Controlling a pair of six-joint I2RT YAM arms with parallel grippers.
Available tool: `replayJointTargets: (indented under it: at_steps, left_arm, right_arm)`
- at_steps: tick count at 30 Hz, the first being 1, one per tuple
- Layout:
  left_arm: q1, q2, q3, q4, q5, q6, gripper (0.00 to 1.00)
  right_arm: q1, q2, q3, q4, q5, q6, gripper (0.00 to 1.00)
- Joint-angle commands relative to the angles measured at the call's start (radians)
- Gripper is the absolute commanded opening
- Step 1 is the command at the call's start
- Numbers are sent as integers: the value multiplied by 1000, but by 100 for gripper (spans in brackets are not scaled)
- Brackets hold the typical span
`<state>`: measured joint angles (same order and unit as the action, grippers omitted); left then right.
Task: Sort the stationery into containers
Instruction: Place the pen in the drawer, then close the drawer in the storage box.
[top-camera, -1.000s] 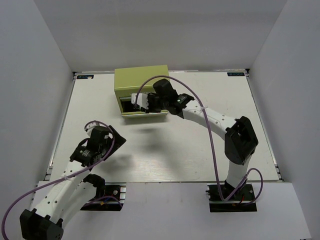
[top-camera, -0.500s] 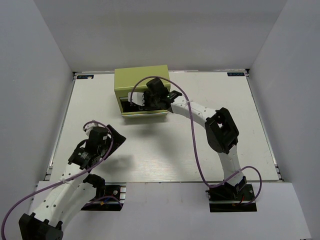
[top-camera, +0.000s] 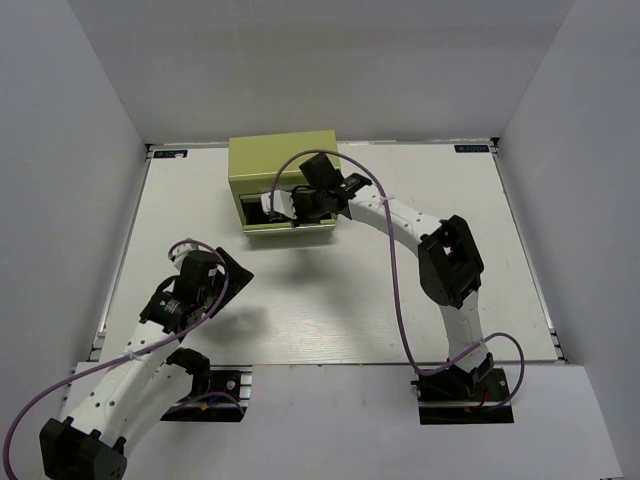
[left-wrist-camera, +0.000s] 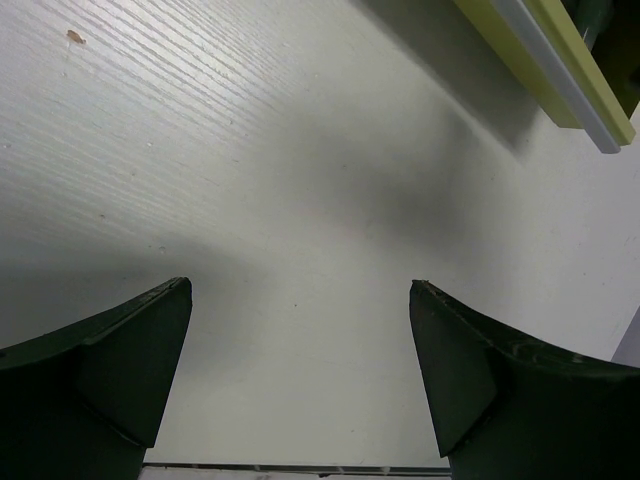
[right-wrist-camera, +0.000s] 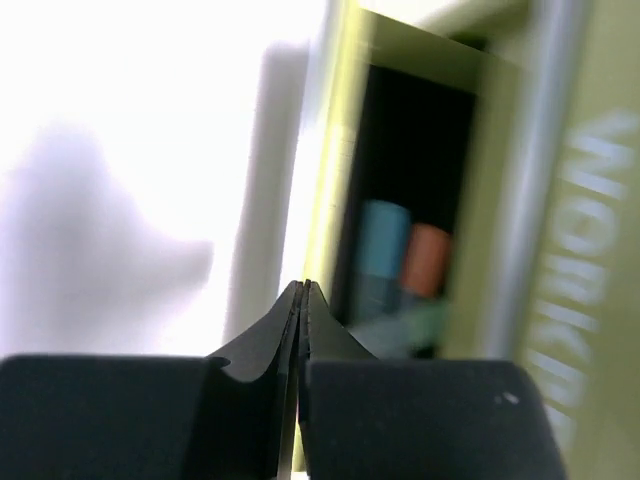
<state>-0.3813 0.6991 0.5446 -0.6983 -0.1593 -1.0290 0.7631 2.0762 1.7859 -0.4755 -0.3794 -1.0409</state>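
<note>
My right pincer (right-wrist-camera: 303, 292) is narrow, its two fingers (right-wrist-camera: 260, 350) pressed together tip to tip. It hangs at the front of the olive-green chest (top-camera: 283, 165), which stands on the far part of the counter (top-camera: 350, 300), left of the middle. In my right wrist view, which is blurred, the tips sit just beside the edge of an open drawer (right-wrist-camera: 400, 140). Inside that dark drawer lie a blue marker (right-wrist-camera: 381, 250) and an orange marker (right-wrist-camera: 427, 262), side by side and touching or nearly so. Something greenish shows below them, too smeared to name. To the right of the drawer runs a silvery bar (right-wrist-camera: 530, 180), and beyond it the chest's front carries pale lettering (right-wrist-camera: 590, 250).

My left pincer (left-wrist-camera: 300, 340) is spread wide, its dark fingers (left-wrist-camera: 130, 350) far apart above bare counter on the near left side, well away from the chest. A corner of the chest's lower front edge shows at the upper right of my left wrist view. I cannot see any other pens in these views.
</note>
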Motion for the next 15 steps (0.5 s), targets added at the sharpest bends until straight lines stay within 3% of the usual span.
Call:
replayJointTargets:
  at_steps: [1,5,15]
  left_arm:
    - [4,4,-11,22,6,0,100]
    - [4,4,-11,13,6,-9,100]
    - [4,-16,8,-18,-3,-19,100]
  right_arm:
    - [-4,-30,47,-233,-240,-129,0]
    - [-1,25,87,-284,-234,-173,0]
    - [10,191,182,-74,49,15,0]
